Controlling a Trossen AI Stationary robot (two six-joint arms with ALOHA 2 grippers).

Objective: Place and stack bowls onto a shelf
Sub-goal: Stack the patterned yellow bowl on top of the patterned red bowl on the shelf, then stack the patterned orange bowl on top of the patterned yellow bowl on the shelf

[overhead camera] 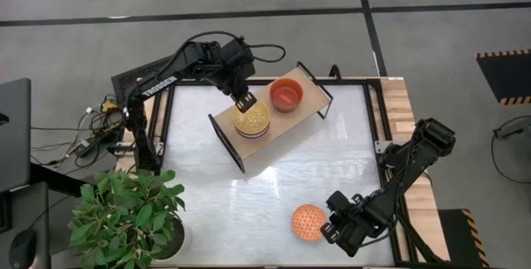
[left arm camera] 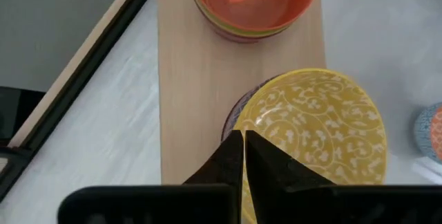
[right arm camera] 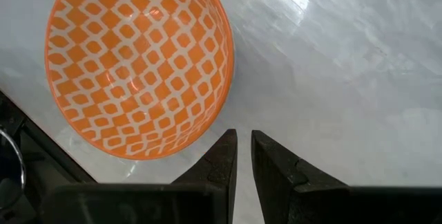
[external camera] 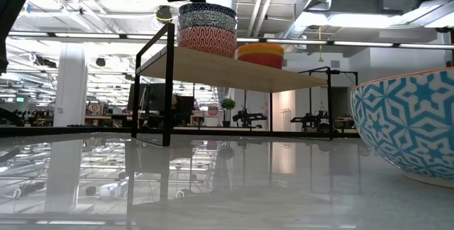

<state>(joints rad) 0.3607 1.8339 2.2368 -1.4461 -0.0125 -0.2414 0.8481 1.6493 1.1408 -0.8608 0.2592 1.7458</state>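
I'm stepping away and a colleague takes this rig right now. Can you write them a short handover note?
Left gripper: shut, empty as far as the wrist view shows, just above the near rim of the yellow patterned bowl.
Right gripper: fingers nearly together, holding nothing, above the table beside the orange patterned bowl.
Shelf: carries two stacks, one topped by the yellow patterned bowl, the other by the red-orange bowl.
Done: both stacks are on the shelf.
Left: the orange patterned bowl is on the tabletop and is not yet on the shelf.
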